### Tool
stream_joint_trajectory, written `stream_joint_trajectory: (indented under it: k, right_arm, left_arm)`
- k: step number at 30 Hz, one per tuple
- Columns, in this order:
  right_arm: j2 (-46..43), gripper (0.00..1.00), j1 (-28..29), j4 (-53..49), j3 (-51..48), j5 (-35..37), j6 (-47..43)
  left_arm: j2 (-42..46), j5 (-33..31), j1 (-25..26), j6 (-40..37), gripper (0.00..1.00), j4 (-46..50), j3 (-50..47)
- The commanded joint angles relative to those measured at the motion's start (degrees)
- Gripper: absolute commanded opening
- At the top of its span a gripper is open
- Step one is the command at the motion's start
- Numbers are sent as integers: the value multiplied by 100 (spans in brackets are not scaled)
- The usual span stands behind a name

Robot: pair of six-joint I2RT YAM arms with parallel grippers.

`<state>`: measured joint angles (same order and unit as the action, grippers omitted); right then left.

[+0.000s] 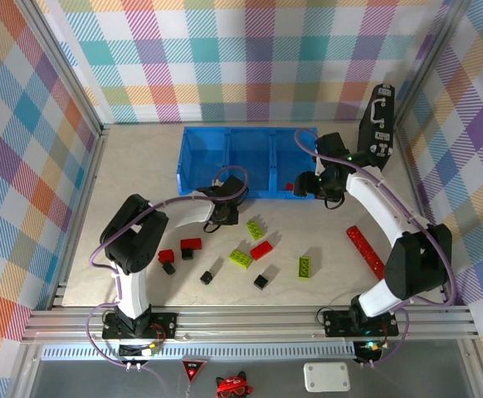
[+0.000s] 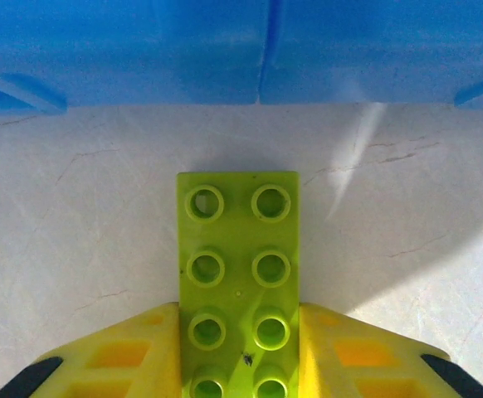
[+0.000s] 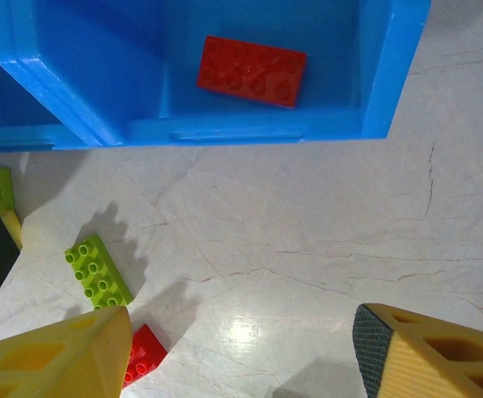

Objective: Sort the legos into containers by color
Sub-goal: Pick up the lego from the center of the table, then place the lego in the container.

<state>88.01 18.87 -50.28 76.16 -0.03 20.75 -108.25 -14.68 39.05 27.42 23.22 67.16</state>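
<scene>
My left gripper [image 2: 238, 313] is shut on a lime-green lego [image 2: 237, 249], its yellow fingers [image 2: 134, 348] pressed against both long sides. It is just in front of the blue containers' [image 2: 142, 50] near wall. In the top view the left gripper [image 1: 222, 217] sits below the middle compartment [image 1: 248, 157]. My right gripper [image 3: 241, 332] is open over bare table, with nothing between its fingers, in front of the right compartment [image 3: 391, 75], which holds a red lego [image 3: 251, 71]. Loose legos lie nearby: lime [image 3: 99, 271], red [image 3: 144, 355], and in the top view red [image 1: 191, 244], lime [image 1: 241, 259] and black [image 1: 261, 282].
A long flat red strip [image 1: 364, 251] lies on the table at the right. A tall black case [image 1: 378, 120] stands at the back right. Plaid walls enclose the table on three sides. More legos lie scattered between the two arms [image 1: 304, 266].
</scene>
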Motion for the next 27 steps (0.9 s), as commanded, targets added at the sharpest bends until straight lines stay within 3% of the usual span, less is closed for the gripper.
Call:
stream_joint_trajectory:
  k: [1,13,27]
  right_arm:
    - [-221,72,37,-107,-20,39,86]
    - [-191,72,30,-25,-53,37,130]
    - [-337,71,36,-87,-78,187,115]
  left_arm:
    - [273,87,171,27,34,133,-242]
    - [1069,100,505,237,33,540,-365]
    - [750,83,502,-120,33,971,1025]
